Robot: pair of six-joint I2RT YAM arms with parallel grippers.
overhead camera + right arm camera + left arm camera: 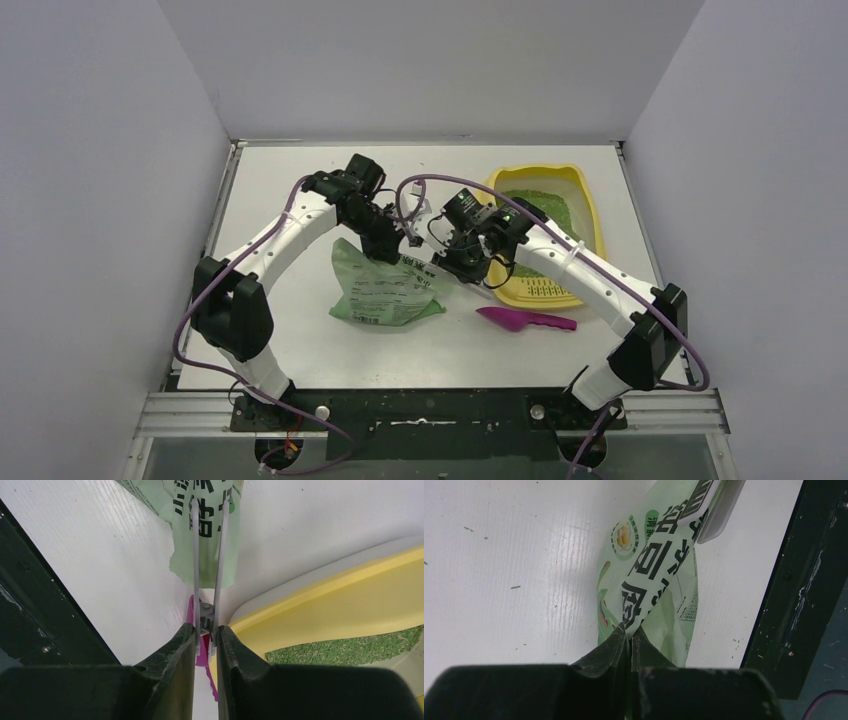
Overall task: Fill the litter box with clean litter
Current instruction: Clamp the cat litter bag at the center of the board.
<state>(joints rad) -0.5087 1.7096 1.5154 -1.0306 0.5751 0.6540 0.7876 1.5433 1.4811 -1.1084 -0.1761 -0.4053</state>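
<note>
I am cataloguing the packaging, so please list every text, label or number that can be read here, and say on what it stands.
"PRODUCT INFORMATION": small print on the green bag, barely legible.
Large black Chinese characters on the bag: creased and cut off, unreadable.
Its other fine print: too small.
On the litter box and scoop: none.

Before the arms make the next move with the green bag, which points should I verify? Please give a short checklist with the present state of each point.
1. Left gripper shut on the bag: ok.
2. Right gripper squeezing the grey clip: ok.
3. Clip free of the bag: not ok, its arms straddle the bag's edge.
4. Bag mouth open: cannot tell.
5. Litter box lying flat, green litter inside: ok.
6. Magenta scoop clear of the bag: ok.
</note>
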